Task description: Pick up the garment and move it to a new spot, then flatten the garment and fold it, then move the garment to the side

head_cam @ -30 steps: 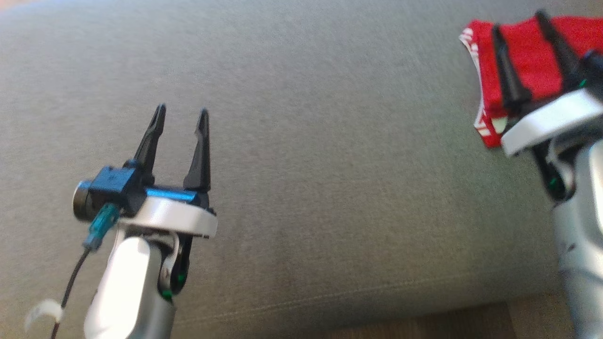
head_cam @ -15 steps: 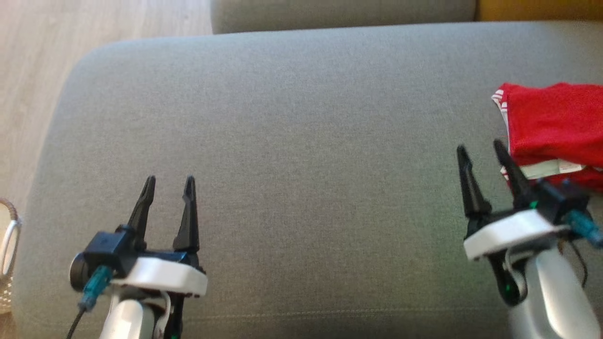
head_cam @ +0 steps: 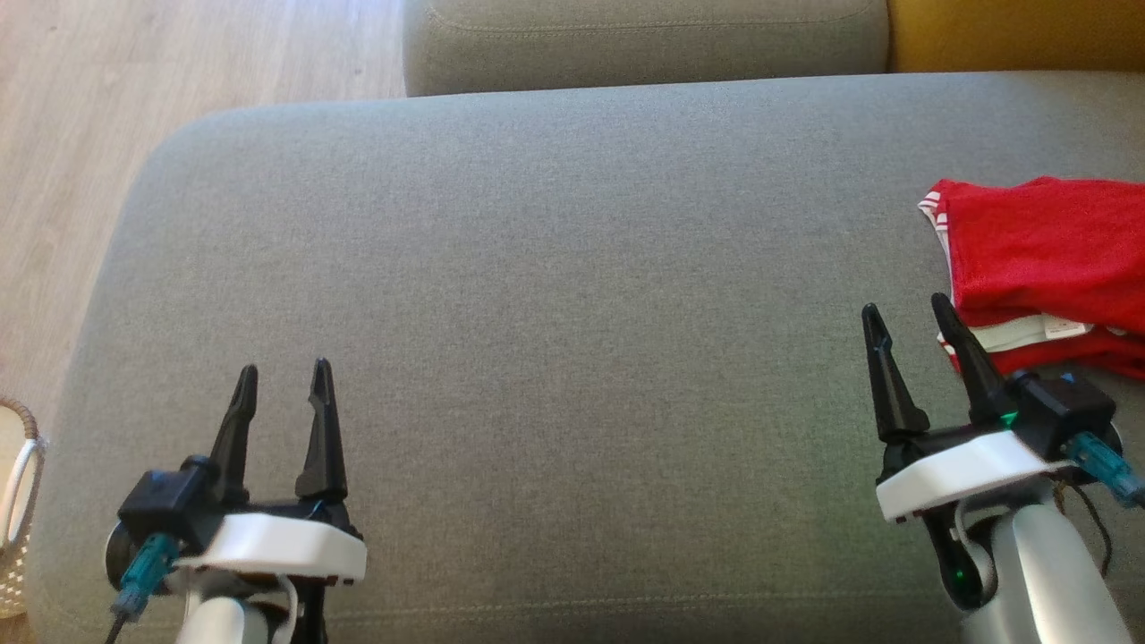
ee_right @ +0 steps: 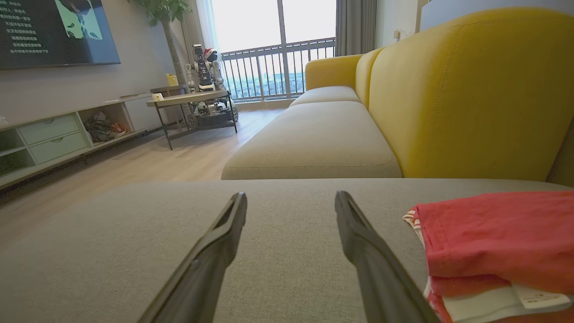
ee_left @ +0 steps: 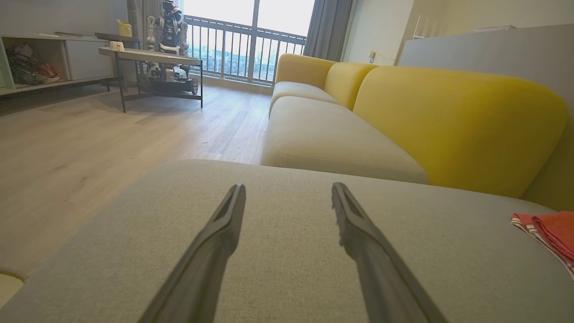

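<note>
The garment (head_cam: 1047, 259) is red with white striped trim and lies folded at the right edge of the grey cushion (head_cam: 555, 295). In the right wrist view the garment (ee_right: 493, 242) sits just right of my fingers, a white label showing. It appears small at the far right of the left wrist view, garment (ee_left: 549, 231). My right gripper (head_cam: 903, 309) stands open just left of the garment, holding nothing. My left gripper (head_cam: 282, 368) is open above the cushion's front left, also holding nothing.
A second grey seat cushion (head_cam: 644, 40) and a yellow backrest (head_cam: 1020, 36) lie beyond. Wood floor (head_cam: 98, 116) runs along the left, with a wicker basket (head_cam: 18, 501) at the lower left. Far off stand a low table (ee_right: 193, 101) and a TV cabinet (ee_right: 49, 139).
The head camera has shifted, bringing the cushion's far edge and floor into view. My right gripper has drawn back off the garment toward me; the left gripper has lowered in the picture.
</note>
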You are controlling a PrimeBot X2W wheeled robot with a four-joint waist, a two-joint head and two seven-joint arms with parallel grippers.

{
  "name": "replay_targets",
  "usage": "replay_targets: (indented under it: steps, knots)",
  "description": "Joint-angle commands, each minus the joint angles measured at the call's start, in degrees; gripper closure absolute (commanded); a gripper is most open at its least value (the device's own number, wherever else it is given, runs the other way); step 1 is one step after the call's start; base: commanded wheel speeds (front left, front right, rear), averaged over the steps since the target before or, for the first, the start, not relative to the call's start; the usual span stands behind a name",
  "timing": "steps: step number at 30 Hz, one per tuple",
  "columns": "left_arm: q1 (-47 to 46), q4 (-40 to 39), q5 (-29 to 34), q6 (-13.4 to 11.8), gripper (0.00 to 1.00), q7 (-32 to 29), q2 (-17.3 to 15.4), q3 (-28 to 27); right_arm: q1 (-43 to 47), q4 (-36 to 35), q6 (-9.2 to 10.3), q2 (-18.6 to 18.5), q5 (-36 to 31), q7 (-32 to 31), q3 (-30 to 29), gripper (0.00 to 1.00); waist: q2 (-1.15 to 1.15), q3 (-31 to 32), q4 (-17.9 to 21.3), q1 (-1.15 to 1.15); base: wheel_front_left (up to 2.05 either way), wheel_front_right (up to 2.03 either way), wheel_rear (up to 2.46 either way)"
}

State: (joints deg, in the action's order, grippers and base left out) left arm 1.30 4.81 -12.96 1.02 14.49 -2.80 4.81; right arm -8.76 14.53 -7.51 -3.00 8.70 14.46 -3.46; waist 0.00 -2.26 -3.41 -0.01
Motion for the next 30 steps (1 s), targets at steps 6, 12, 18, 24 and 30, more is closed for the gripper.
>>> replay_targets:
  steps: [6, 12, 18, 24, 30]
  knots:
    - [-0.91, -3.55, -0.90, -0.64, 0.00, 0.51, -0.09, -1.62, -0.62, -2.40, 0.02, 0.12, 0.56, 0.52, 1.80, 0.00, 0.00, 0.08, -0.18, 0.01, 0.00, 0.00, 0.00]
    - [-0.72, -3.62, -2.31, 0.05, 0.00, 0.51, -0.09, -1.65, -0.80, -2.59, 0.02, 0.12, 1.40, 0.53, 2.53, 0.00, 0.00, -0.47, 0.00, 0.01, 0.00, 0.00, 0.00]
    - [-1.20, -3.41, -2.48, 0.50, 0.00, 0.51, -0.09, -1.68, -1.15, -2.38, 0.02, 0.12, 0.84, 0.53, 2.78, 0.00, 0.00, -1.00, 0.04, 0.01, 0.00, 0.00, 0.00]
    - [-1.11, -3.62, -2.69, -0.01, 0.00, 0.51, -0.08, -1.19, -1.84, -2.31, 0.02, 0.12, 0.32, 0.53, 2.42, 0.00, 0.00, -0.94, -0.08, 0.01, 0.00, 0.00, 0.00]
    - [-0.82, -3.90, -2.71, -0.40, 0.00, 0.51, -0.08, -1.40, -1.61, -2.36, 0.02, 0.12, 0.19, 0.53, 2.41, 0.00, 0.00, -0.87, -0.17, 0.01, 0.00, 0.00, 0.00]
